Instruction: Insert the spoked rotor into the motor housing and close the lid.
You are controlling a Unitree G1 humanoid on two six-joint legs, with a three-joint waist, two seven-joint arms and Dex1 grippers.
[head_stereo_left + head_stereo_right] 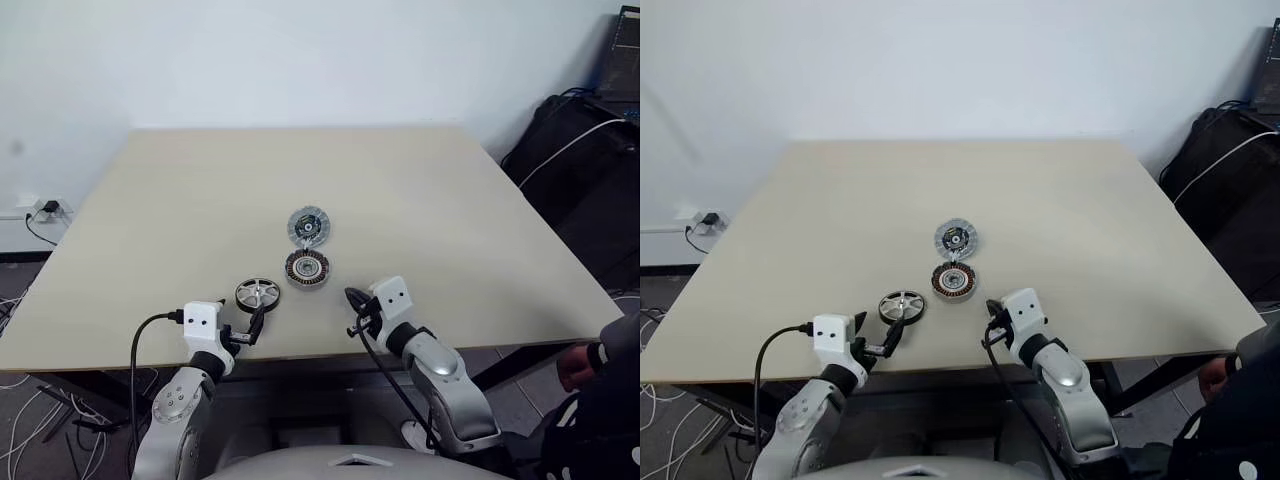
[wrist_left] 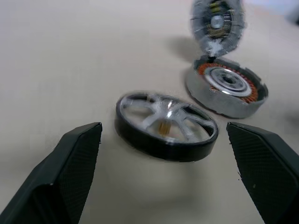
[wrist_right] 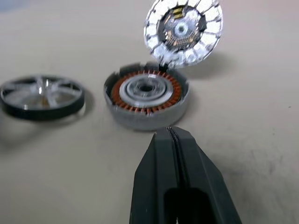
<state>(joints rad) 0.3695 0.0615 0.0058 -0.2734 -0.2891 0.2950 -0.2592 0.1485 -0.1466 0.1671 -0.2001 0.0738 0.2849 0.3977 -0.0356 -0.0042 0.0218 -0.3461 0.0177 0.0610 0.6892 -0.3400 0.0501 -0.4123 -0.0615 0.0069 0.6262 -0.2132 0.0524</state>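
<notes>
Item 1: spoked rotor (image 2: 166,126), a small silver metal wheel with thin spokes, central hub and dark rim. Lies flat on the beige table (image 1: 200,200) near its front edge, just left of the housing, not yet inserted.

Item 2: motor housing (image 3: 146,95), a small round grey cup with a copper-brown winding ring around a pale silver centre. Sits open-face up, cavity empty, ready to receive the rotor.

Item 3: lid (image 3: 183,29), a small round silvery disc with a dark centre. Stands tilted up at the housing's far edge, apparently hinged there, leaving the cavity clear.

Item 4: left gripper (image 2: 163,172). Black fingers spread wide, empty, flanking the rotor without touching; likely placed for a pickup.

Item 5: right gripper (image 3: 172,140). Fingers pressed together, holding nothing, pointed at the housing, just short of it.
</notes>
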